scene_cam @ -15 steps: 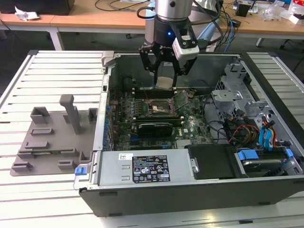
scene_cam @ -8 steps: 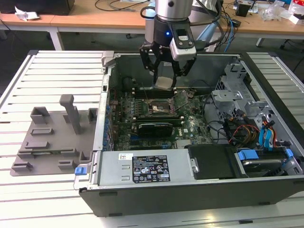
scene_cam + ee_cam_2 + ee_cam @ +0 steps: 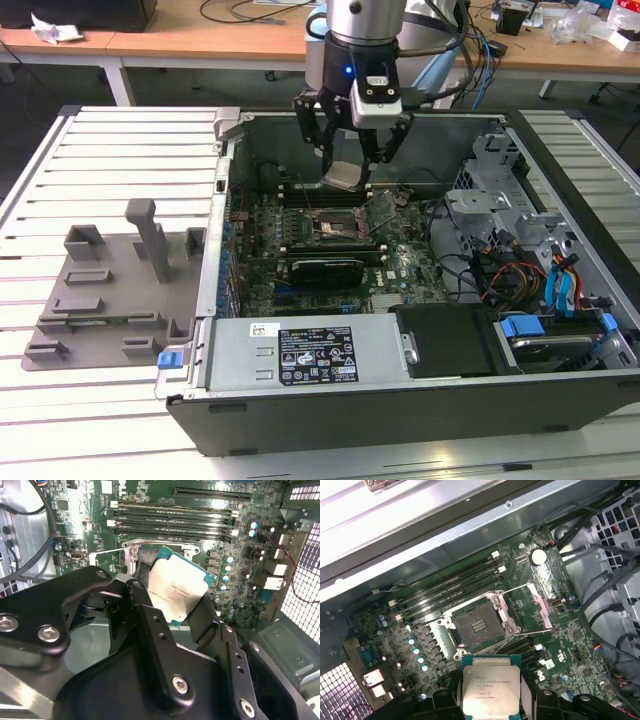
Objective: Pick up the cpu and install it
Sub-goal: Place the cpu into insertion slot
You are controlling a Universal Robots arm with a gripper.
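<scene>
Cpu (image 3: 491, 684) gripped in jaws, above socket (image 3: 477, 625)

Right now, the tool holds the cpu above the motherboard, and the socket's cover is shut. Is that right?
No. The first wrist view shows the cover swung open and the socket bare. The tool does hold the cpu above the motherboard.

Vertical arm (image 3: 365, 25), jaws half open.
</scene>
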